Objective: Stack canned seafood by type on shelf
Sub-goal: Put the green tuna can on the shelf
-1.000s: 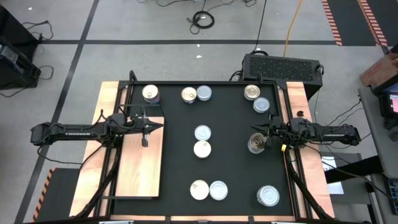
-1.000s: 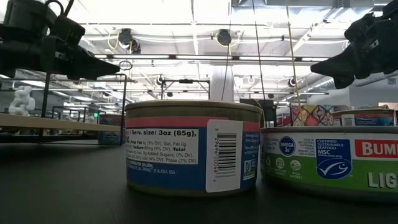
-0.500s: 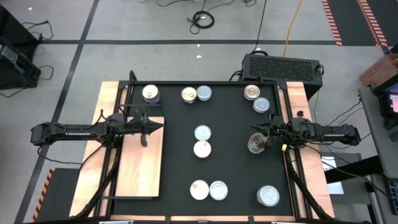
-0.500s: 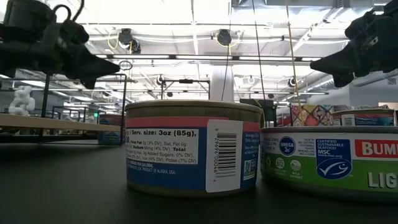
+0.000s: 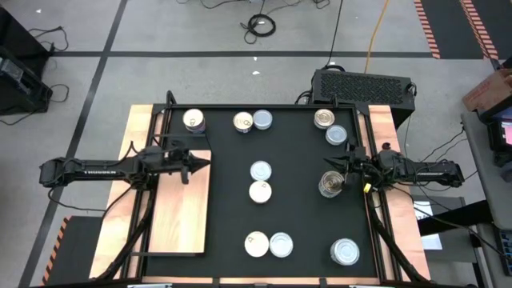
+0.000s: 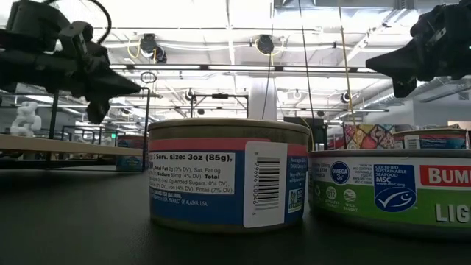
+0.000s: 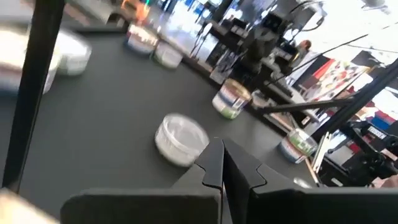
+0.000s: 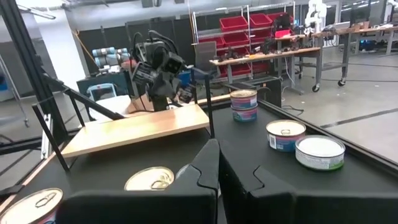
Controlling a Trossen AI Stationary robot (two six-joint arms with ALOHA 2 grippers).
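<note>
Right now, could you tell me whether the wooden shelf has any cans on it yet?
Empty: in the high view the shelf shows bare wood, only the left gripper hovering at its far edge.

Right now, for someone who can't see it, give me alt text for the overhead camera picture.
Seen from above, cans lie scattered in pairs and singles on a black mat, none on the wooden board at its left. The left gripper, shut, hovers over the board's far end; the right gripper, shut, points at a can on the mat's right side.
</note>
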